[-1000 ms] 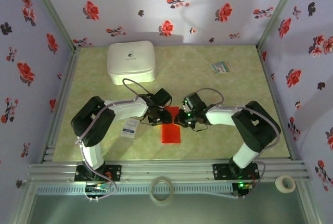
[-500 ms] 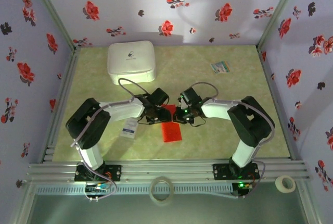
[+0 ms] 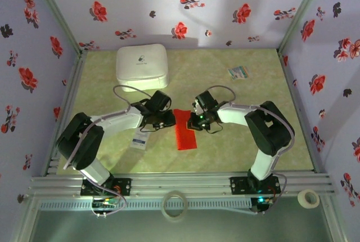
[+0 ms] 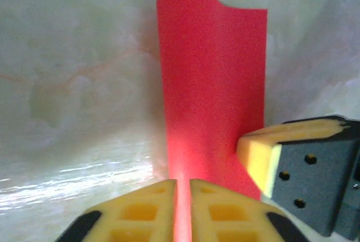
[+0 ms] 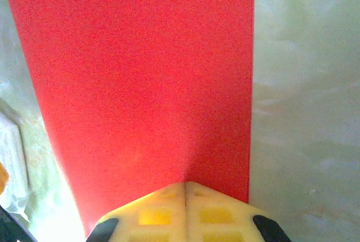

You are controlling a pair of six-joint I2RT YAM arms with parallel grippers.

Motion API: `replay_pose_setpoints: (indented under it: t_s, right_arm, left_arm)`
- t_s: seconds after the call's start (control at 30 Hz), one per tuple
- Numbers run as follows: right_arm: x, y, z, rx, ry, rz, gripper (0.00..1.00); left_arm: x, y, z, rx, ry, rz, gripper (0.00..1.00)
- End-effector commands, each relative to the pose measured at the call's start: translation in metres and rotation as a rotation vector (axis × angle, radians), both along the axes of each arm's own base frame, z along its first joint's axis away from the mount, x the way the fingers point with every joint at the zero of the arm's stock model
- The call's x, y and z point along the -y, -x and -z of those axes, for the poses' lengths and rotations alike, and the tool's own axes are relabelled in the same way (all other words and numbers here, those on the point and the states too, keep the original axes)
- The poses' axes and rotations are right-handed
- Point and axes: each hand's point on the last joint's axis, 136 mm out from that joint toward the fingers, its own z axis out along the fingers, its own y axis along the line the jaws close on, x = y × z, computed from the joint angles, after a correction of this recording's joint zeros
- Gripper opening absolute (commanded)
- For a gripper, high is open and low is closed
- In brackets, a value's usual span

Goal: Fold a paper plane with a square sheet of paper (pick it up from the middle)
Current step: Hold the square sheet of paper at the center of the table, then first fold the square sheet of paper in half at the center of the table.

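- Red sheet of paper point(image 3: 184, 130): folded into a long narrow strip. It lies on the desk point(image 3: 253, 140) near the middle, between the two end effectors, with its long axis running from the far side toward the near edge.
- In the left wrist view the far end of the sheet point(image 4: 211, 84) curls up slightly off the surface.
- Left end effector point(image 3: 169, 119): hovers just above the strip's far left edge. Its fingers are nearly together, with a thin sliver of red paper visible between them point(image 4: 182, 183).
- Right end effector point(image 3: 194, 121): meets the strip's far right edge. Its fingers are pressed together on the paper's edge point(image 5: 185, 184), and the sheet point(image 5: 140, 73) puckers toward them.
- Desk surface: pale green, marbled and glossy.
- White box point(image 3: 142, 66): far left of the desk, well apart from the sheet.
- Small white packet point(image 3: 140, 138): lies beside the left arm.
- Multicoloured card point(image 3: 238, 72): far right of the desk.
- Enclosure: lilac walls point(image 3: 225, 5) printed with red and dark flowers stand on three sides.
- Near edge: aluminium rails point(image 3: 185, 184) carry both arm bases. Two tape rolls point(image 3: 174, 204) point(image 3: 307, 198) rest in front of them.
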Motion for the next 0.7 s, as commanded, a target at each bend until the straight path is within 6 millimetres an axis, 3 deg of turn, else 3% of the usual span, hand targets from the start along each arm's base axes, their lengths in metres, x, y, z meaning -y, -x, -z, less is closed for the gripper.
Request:
replay_pose_setpoints:
  t_s: [0.0, 0.1, 0.37, 0.67]
  right_arm:
    - [0.030, 0.018, 0.031, -0.077, 0.129, 0.021, 0.01]
    - [0.032, 0.019, 0.033, -0.077, 0.137, 0.026, 0.01]
    - [0.032, 0.019, 0.035, -0.081, 0.131, 0.037, 0.01]
    - [0.033, 0.020, 0.036, -0.083, 0.130, 0.042, 0.01]
  left_arm:
    - [0.025, -0.004, -0.017, 0.013, 0.227, 0.046, 0.00]
    - [0.034, -0.006, -0.018, 0.006, 0.316, 0.058, 0.00]
    - [0.045, -0.003, -0.003, -0.043, 0.360, 0.091, 0.00]
    - [0.022, 0.011, 0.049, -0.113, 0.234, 0.067, 0.00]
